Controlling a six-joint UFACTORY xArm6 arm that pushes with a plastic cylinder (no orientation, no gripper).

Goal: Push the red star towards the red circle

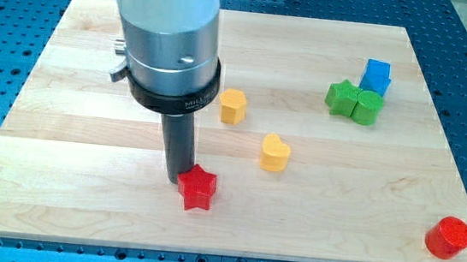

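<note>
The red star [198, 188] lies on the wooden board at the view's lower middle. The red circle [448, 237] sits near the board's lower right corner, far to the star's right. My tip [176, 180] is at the star's left edge, touching or nearly touching it. The rod runs up into the wide grey arm body above.
A yellow hexagon block [232, 106] and a yellow heart block [275, 152] lie up and to the right of the star. A green star block [341, 98], a green block [367, 107] and a blue block [376, 76] cluster at the upper right. The board's bottom edge [221, 256] is near.
</note>
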